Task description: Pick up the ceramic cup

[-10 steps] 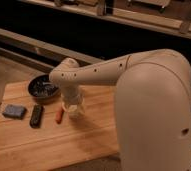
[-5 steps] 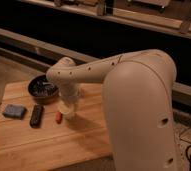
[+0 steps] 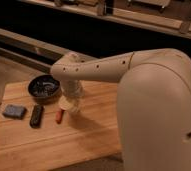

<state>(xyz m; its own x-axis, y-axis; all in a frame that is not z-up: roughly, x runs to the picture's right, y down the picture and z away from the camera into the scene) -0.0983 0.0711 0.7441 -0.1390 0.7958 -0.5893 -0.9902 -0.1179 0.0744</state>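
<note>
Nearest to us, filling the lower right of the frame, is the bulky cream arm (image 3: 156,107). It reaches across toward the left centre over the wooden table (image 3: 89,142), whose bare front half lies along the bottom of the frame.

A little further back, at the left, a row of small things lies on the wood: a blue sponge (image 3: 14,111), then a black remote (image 3: 36,115), then a small red object (image 3: 59,116). Just beside the red object, to its right, the gripper (image 3: 72,96) points straight down at the table. Beneath it we see a pale rounded shape that we take to be the ceramic cup (image 3: 67,105), standing at the left centre of the frame. The gripper is shut, but we cannot tell whether it has hold of the cup or only hangs over it.

Behind and to the left, close to the wrist, sits the dark bowl (image 3: 44,87). Beyond the table run dark rails (image 3: 139,20).

We judge the step in hand to be the lift. The next move calls for a continued straight lift clear of the bowl and the red object
</note>
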